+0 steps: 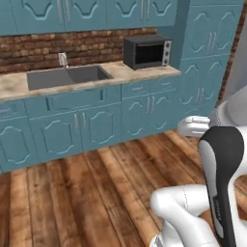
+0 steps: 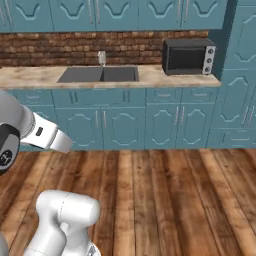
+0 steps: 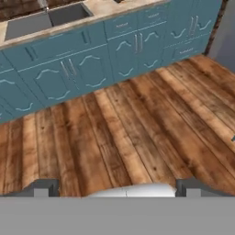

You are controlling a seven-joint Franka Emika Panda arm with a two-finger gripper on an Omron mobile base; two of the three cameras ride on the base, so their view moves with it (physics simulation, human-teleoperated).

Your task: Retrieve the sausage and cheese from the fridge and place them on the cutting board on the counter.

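Ahead of gripper: bare wooden floor, wide and free. Beyond, counter edge over teal cabinets. Fingers spread, grasping nothing.

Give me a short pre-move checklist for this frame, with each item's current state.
1. Jaws open and empty: ok; the gripper holds nothing, fingertips wide apart.
2. Wooden floor ahead free of obstacles: ok.
3. Counter in sight: ok, with sink and microwave on it.
4. Cutting board located: not ok, not seen on this counter stretch.
5. Fridge door state: cannot tell.
6. Sausage and cheese located: not ok.
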